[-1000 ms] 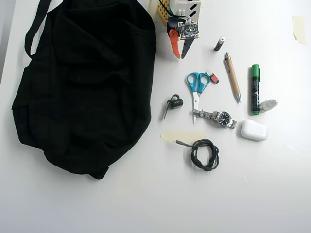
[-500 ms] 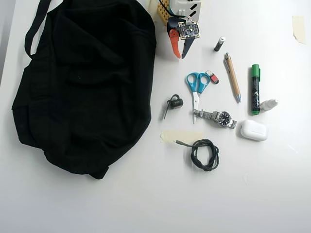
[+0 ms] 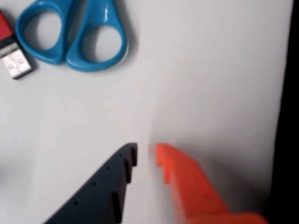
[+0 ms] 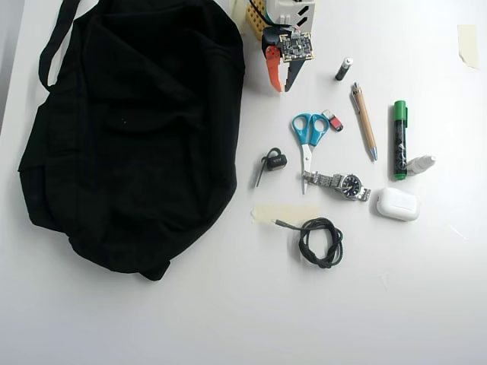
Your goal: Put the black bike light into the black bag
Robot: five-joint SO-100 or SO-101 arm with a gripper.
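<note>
Black fabric fills the overhead view's left half, the one black bag (image 4: 129, 129), while the one black bike light (image 4: 275, 160) lies at centre beside one pair of scissors (image 4: 308, 135), and the gripper (image 4: 280, 90), top centre, stands narrowly parted and empty.

Overhead view: bike light (image 4: 275, 160) between bag (image 4: 129, 129) and scissors (image 4: 308, 137)

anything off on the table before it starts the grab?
Nothing damaged or spilled. Two pieces of tape stuck to the table: one beside the coiled cable, one at the right edge. The bike light lies untouched.
</note>
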